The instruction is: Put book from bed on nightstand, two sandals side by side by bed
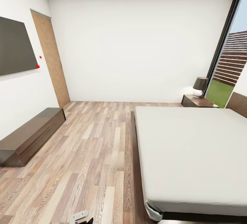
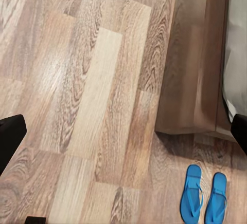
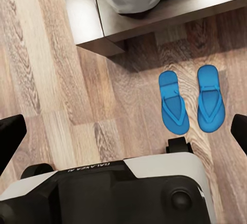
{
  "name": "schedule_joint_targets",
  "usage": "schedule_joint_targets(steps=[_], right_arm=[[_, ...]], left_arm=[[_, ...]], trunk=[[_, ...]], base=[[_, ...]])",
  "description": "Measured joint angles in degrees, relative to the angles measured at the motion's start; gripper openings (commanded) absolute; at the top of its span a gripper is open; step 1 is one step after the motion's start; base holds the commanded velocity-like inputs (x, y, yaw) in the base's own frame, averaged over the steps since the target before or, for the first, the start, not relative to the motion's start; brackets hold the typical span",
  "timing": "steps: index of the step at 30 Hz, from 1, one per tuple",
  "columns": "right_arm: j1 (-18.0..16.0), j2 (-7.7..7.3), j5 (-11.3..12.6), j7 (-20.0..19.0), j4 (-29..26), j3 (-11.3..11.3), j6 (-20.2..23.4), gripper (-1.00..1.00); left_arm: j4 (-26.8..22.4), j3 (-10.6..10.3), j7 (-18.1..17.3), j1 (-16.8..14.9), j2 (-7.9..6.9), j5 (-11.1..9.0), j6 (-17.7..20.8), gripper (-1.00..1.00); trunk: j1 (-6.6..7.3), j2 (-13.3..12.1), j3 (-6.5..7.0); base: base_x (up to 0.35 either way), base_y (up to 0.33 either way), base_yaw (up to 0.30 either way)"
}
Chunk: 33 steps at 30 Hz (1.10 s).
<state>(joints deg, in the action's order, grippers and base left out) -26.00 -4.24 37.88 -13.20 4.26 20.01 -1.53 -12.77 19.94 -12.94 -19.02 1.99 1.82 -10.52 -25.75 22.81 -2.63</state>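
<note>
Sandals (image 3: 190, 101) paired beside bed (image 1: 192, 148) corner, bed cut off, both arms' fingers wide, empty

We can read one marking: on the white top edge of the robot's base (image 3: 110, 175), seen from the right wrist camera, small dark letters spell "GALAXEA AI", printed upside down in this picture. We find no other legible text.

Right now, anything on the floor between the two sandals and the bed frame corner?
Nothing: in the right wrist view only bare wood-plank floor lies between the two sandals and the bed frame corner. The left wrist view agrees.
</note>
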Motion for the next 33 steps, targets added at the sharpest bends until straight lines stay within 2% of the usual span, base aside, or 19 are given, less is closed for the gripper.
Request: schedule_joint_targets(steps=[33], right_arm=[[0.0,0.04,-0.04,0.04,0.0,-0.05,0.0,1.0]], left_arm=[[0.0,0.0,-0.02,0.0,0.0,0.0,0.0,1.0]], trunk=[[0.01,-0.02,0.01]], base=[[0.0,0.0,0.0]])
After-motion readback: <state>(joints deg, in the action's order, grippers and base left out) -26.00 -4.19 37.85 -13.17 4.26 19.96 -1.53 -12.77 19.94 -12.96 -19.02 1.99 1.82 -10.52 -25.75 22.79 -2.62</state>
